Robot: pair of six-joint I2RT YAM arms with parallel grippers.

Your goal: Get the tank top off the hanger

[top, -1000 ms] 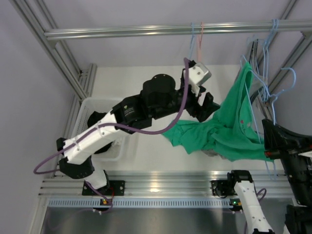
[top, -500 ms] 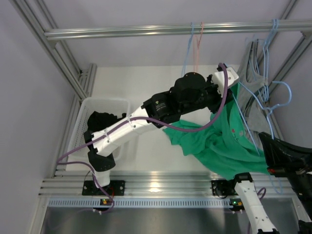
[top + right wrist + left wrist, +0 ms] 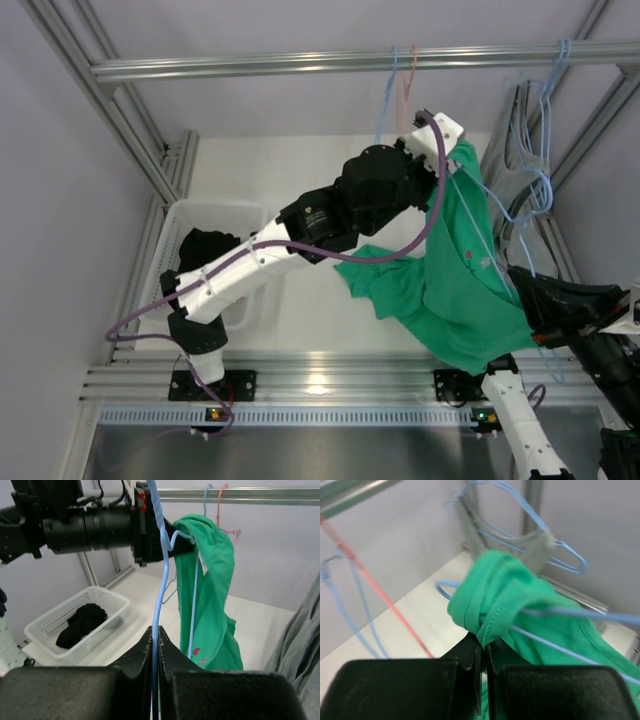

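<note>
Green fabric, the tank top (image 3: pixel 510 585), is bunched into a thick rolled fold and pinched right at the tips of the left gripper (image 3: pixel 481 647), whose jaws are closed on that strap or neck edge. The rest of the garment hangs down and away beneath the tips, toward the right gripper (image 3: pixel 155 632). That one is clamped shut on the blue wire hanger (image 3: pixel 161 575), which rises straight up from between its fingers. The split looks deliberate: one claw anchors the wire so it cannot swing, while the other has the cloth at the very point where it loops over the hanger's shoulder, so a pull away from the wire should slip it off. Just beyond the left tips, two strands of the hanger run out of the fold, so the strap is not yet free. A white basket (image 3: pixel 37 630) holding a dark garment (image 3: pixel 80 625) sits well below and off to one side of the left gripper, probably the drop spot.
</note>
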